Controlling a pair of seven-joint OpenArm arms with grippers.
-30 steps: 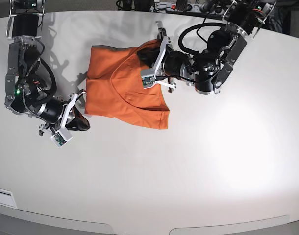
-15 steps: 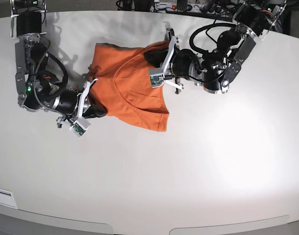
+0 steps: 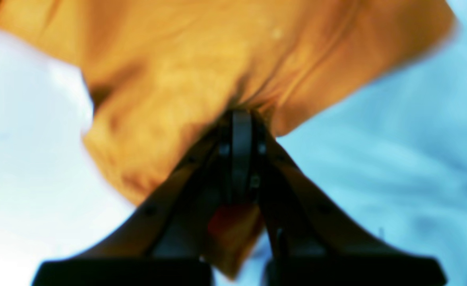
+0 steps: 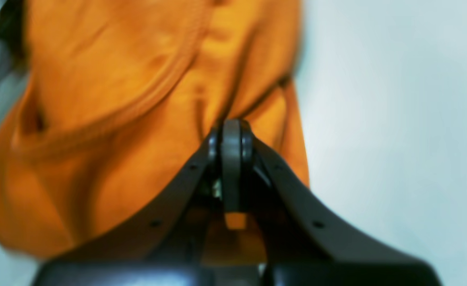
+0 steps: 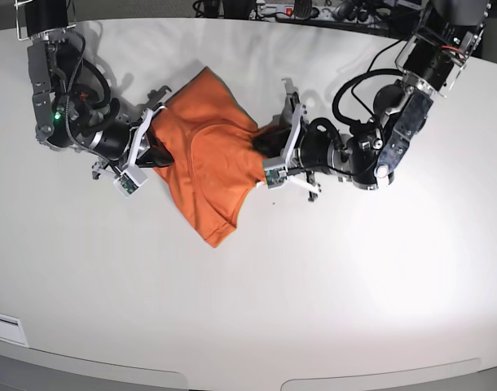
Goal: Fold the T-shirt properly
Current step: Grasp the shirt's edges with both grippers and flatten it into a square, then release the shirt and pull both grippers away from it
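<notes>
The orange T-shirt (image 5: 208,155) is bunched and stretched between both arms over the white table (image 5: 330,285), its lower tip reaching down near the table's middle. My left gripper (image 5: 261,151), on the base view's right, is shut on the shirt's right edge; in the left wrist view its closed fingertips (image 3: 237,119) pinch a fold of the T-shirt (image 3: 201,59). My right gripper (image 5: 157,151), on the base view's left, is shut on the shirt's left edge; in the right wrist view its gripper (image 4: 231,129) bites into the T-shirt (image 4: 118,119) near the curved neckline seam.
Cables and a power strip (image 5: 289,10) lie along the table's back edge. A white label (image 5: 4,327) sits at the front left corner. The table's curved front edge (image 5: 232,379) runs along the bottom.
Both grippers have shifted the shirt over the table: the right arm moved toward the back edge and rightward, the left arm moved down and rightward, and the cloth now bunches and hangs between them.
</notes>
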